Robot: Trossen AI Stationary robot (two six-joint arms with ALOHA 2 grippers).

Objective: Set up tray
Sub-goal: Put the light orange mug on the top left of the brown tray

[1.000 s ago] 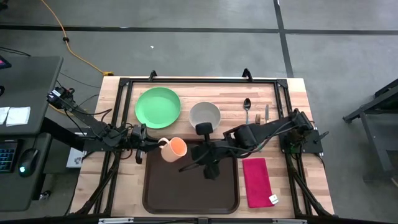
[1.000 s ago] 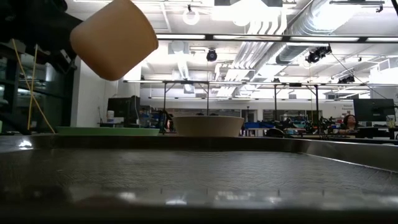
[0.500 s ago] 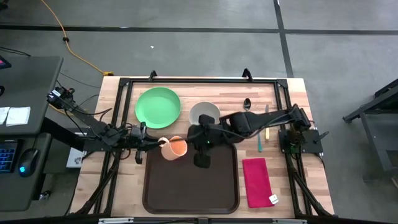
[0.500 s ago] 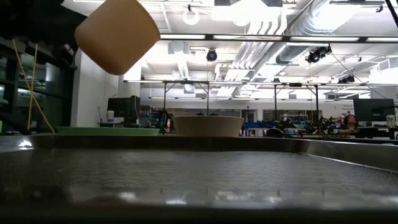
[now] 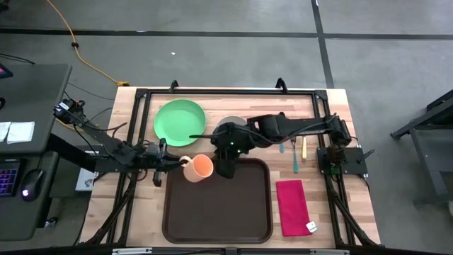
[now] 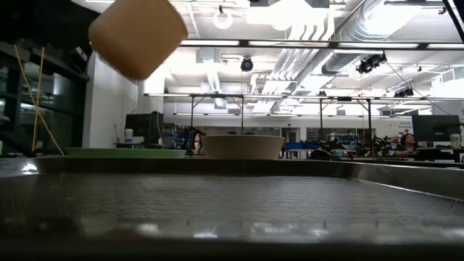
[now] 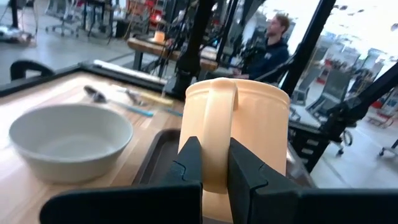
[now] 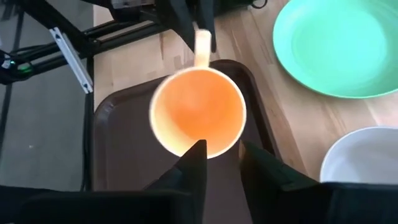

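An orange cup (image 5: 200, 168) hangs over the far left corner of the dark brown tray (image 5: 216, 209), with my left gripper (image 5: 177, 164) shut on its handle. In the low view the cup (image 6: 136, 36) is tilted, high above the tray floor (image 6: 232, 210). My right gripper (image 8: 221, 155) comes slanting down from the right, open. Both fingers stand outside the cup's wall, on the side opposite the handle. My left gripper pinches the cup's handle (image 7: 214, 118) between its two fingers (image 7: 186, 162). It comes level from the table's left. The cup is lifted clear of the tray, tilted a little, its handle toward the gripper. My right gripper stands at the cup's rim (image 8: 205, 149); whether it touches, I cannot tell.
A green plate (image 5: 180, 122) lies at the far left, with a white bowl (image 5: 228, 127) beside it, partly under my right arm. Cutlery (image 5: 296, 152) lies right of the bowl. A red napkin (image 5: 292, 207) lies right of the tray. A person (image 7: 273, 43) sits beyond the table.
My right gripper has swung from over the middle of the tray toward the table's far side, up to the cup, rolling as it went. The cup has tipped a little in my left gripper's hold and stays in place.
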